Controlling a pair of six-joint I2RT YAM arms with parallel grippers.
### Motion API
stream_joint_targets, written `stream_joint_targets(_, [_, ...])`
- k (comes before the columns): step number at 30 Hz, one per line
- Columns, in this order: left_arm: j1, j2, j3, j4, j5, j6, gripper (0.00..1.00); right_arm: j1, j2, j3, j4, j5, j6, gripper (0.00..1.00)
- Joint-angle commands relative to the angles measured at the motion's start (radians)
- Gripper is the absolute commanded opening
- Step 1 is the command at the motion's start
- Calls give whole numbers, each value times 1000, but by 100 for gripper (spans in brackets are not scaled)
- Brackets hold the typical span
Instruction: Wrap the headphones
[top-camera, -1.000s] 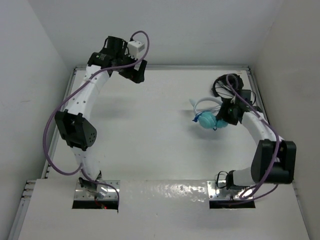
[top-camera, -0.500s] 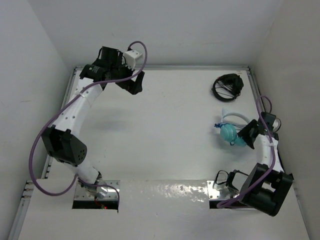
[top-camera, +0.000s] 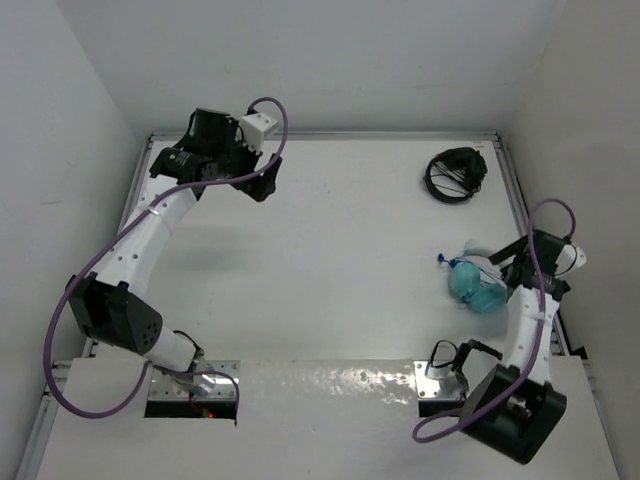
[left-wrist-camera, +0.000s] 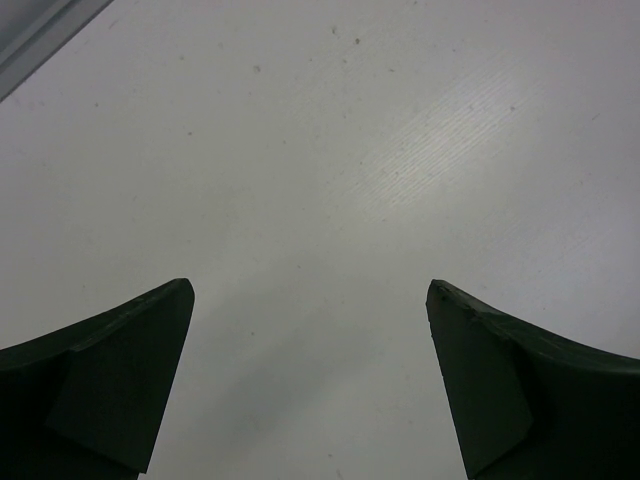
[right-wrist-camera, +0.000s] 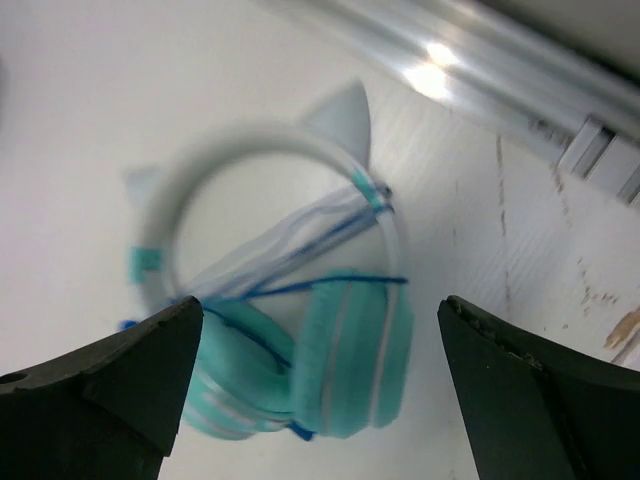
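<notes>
The headphones lie near the worktop's right edge, under the spread, empty right hand; the left hand is also spread, well apart. Judged light, with a limp, slippery cable: best taken at the headband.

teal headphones, pale headband, blue cable; white table

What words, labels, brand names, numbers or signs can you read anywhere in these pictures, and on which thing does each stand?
None can be read in any view.
The headphones: plain teal cups and a pale headband, blurred in the right wrist view; no print shows.
The black wire bundle: too small in the top view to tell any marking.
The table: no print shows.
</notes>
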Motion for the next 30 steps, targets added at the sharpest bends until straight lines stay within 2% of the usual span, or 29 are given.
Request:
stream_joint_targets(1, [8,-62,-27,51,-50,20,100,14,-118,127,0,91,32,99])
stream_joint_targets(8, [57,-108,-169,117,-163,11,100,22,-383,106,92,-79,50,99])
stream_joint_targets(14, [135,-107,-356,200,-84,-14,100,23,-619,86,-182,-150,35,99])
stream_joint_targets(17, [147,-113,-442,269,-103,-60,100,37,-762,59,-339,-95,-8,99])
stream_joint_targets(21, [152,-124,-468,302,-165,-78,100,72,-778,115,-391,8,-26,99])
stream_joint_targets(24, [153,-141,-484,306,-151,-80,100,97,-777,135,-394,88,-30,99])
stream_joint_targets(30, [158,-148,-508,320,-174,-77,100,107,-794,115,-385,54,-42,99])
